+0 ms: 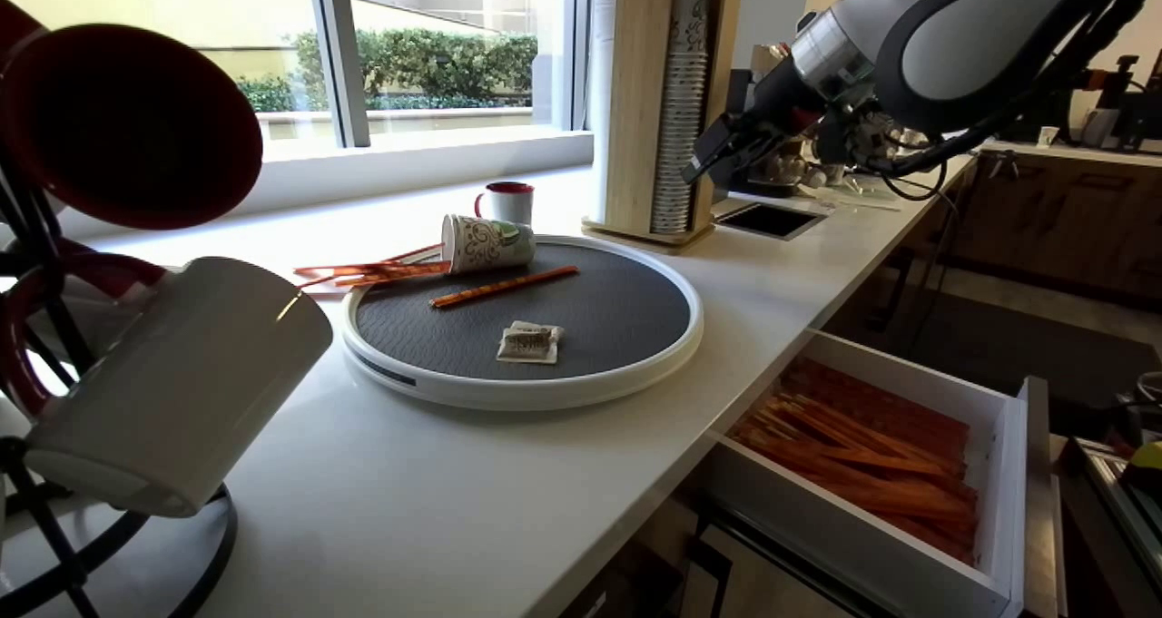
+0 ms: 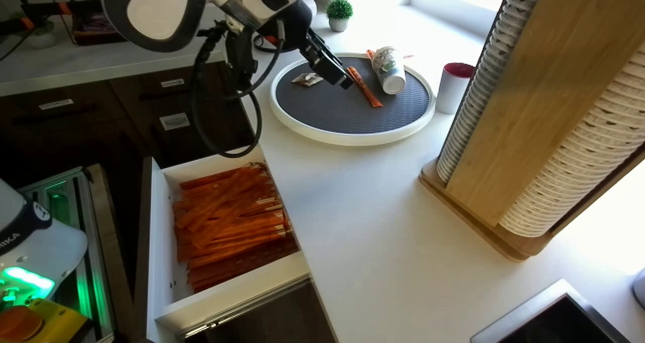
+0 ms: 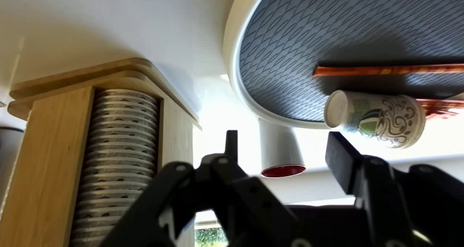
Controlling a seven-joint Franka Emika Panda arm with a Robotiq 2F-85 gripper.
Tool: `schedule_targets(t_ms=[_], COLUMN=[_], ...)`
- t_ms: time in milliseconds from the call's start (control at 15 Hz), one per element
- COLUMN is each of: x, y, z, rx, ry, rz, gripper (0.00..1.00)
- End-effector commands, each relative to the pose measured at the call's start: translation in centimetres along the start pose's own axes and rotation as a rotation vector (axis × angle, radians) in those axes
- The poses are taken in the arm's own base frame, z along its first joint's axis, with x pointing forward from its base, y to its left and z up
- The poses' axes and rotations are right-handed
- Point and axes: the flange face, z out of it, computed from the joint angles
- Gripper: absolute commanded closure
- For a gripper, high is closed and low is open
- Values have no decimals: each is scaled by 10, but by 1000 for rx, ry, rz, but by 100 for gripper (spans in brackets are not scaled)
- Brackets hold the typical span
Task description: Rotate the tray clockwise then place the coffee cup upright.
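Paper coffee cup [image 1: 488,244] lies on its side on round tray [image 1: 617,328], near rim, orange stick packets [image 1: 399,273] at its mouth. Lone orange stick [image 1: 504,288] and small beige packet [image 1: 529,342] also on tray. Tray on counter [image 1: 436,491]; red-lined mug [image 1: 512,206] upright beside it. End effector [image 3: 283,143] above counter, fingers spread apart.

In an exterior view the paper cup [image 2: 389,70] is on its side on the round tray [image 2: 332,112], bottom toward the camera, orange stick [image 2: 365,86] just beside it, little packet [image 2: 308,79] farther over. A white cup [image 2: 452,89], red inside, stands near the tray. The gripper [image 2: 344,76] overlaps the tray from here, honestly can't tell how high it hangs. The drawer [image 2: 232,299] is open, loaded with orange sticks [image 2: 227,222].
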Motion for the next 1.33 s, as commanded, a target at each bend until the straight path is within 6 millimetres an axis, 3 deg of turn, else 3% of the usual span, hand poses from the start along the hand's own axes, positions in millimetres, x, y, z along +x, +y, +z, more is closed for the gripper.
schedule_targets(t_ms=[0, 133, 267, 333, 667, 1267], x=[2, 1, 0, -1, -12, -35], y=[-11, -19, -14, -13, -3, 5], z=[41, 56, 75, 82, 114, 150], rx=[2, 9, -1, -2, 6, 51], ry=[21, 29, 27, 26, 58, 54], rz=[9, -14, -24, -22, -11, 1], gripper=[67, 82, 98, 100, 100, 100])
